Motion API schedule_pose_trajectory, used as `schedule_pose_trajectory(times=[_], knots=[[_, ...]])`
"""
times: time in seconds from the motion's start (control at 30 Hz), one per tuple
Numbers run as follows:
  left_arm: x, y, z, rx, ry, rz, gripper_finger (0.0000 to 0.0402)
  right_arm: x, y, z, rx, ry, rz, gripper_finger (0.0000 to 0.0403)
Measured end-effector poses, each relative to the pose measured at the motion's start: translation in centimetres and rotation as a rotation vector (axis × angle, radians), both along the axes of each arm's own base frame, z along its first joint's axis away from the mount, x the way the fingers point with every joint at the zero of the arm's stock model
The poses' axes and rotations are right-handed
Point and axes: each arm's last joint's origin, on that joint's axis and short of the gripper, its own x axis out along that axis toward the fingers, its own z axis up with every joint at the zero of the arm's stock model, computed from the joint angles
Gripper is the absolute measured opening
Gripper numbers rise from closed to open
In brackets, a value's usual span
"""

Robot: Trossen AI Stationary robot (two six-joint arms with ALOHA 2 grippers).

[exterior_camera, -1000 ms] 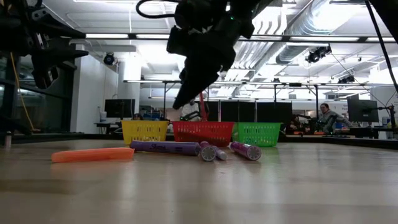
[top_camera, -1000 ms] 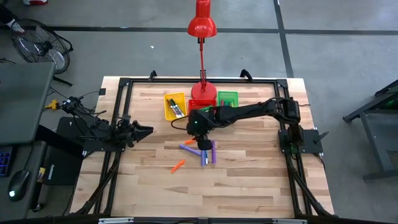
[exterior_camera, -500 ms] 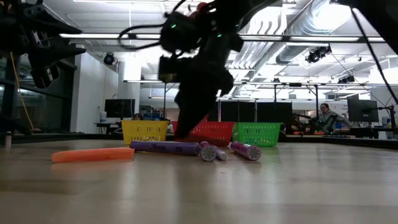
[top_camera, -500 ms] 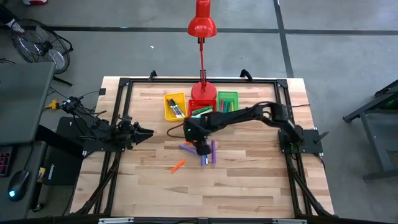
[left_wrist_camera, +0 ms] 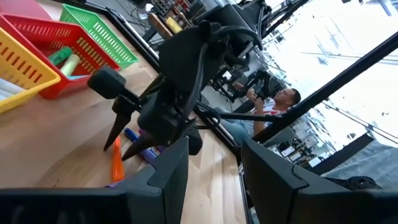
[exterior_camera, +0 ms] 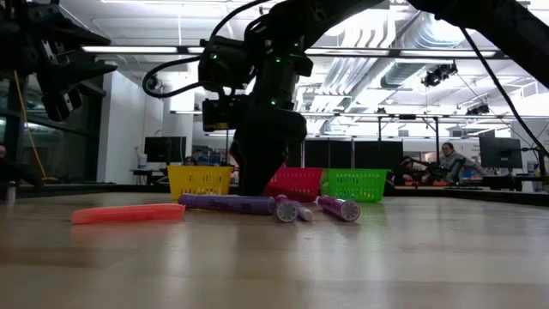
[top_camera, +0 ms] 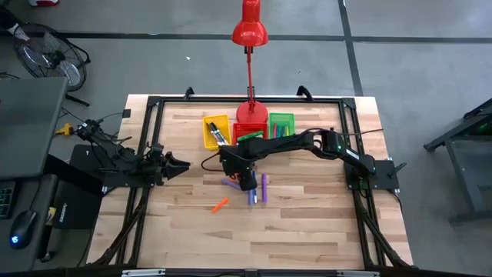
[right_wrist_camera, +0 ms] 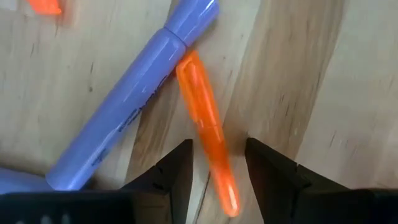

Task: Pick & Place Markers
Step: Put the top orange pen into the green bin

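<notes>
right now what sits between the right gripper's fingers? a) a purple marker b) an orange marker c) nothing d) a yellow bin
b: the right wrist view shows the right gripper open with its fingers on either side of an orange marker that lies on the table, a purple marker beside it.

High view: straight down over the whole tabletop and both arms. Low view: level at the tabletop's surface, facing the room behind. Left wrist view: looks past its own jaws across at the right arm, from some way off. Right wrist view: very close above the wood, an orange marker between its jaws; the left wrist view shares this marker.
</notes>
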Motion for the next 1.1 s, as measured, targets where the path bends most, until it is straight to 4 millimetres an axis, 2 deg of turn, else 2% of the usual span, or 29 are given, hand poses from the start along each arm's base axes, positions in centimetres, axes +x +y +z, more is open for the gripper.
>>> schedule_pose_trajectory(times=[0.13, 0.37, 0.83, 0.93, 1.1], knots=[[0.0, 0.0, 0.0, 0.0, 0.0, 0.0, 0.0147, -0.2, 0.4, -1.0, -0.023, -0.026, 0.079, 0.0137], [0.0, 0.0, 0.0, 0.0, 0.0, 0.0, 0.0147, -0.3, 0.5, -1.3, -0.025, -0.05, 0.16, 0.0123], [0.0, 0.0, 0.0, 0.0, 0.002, -0.001, 0.0147, -0.3, 0.5, -1.2, -0.013, -0.054, 0.166, 0.0054], [0.0, 0.0, 0.0, -0.031, -0.004, 0.005, 0.0147, -0.4, 0.5, -0.9, -0.015, -0.054, 0.148, 0.0037], [0.0, 0.2, 0.0, -0.08, -0.01, 0.057, 0.0147, -0.7, 0.4, 1.3, -0.04, -0.088, 0.119, 0.0028]])
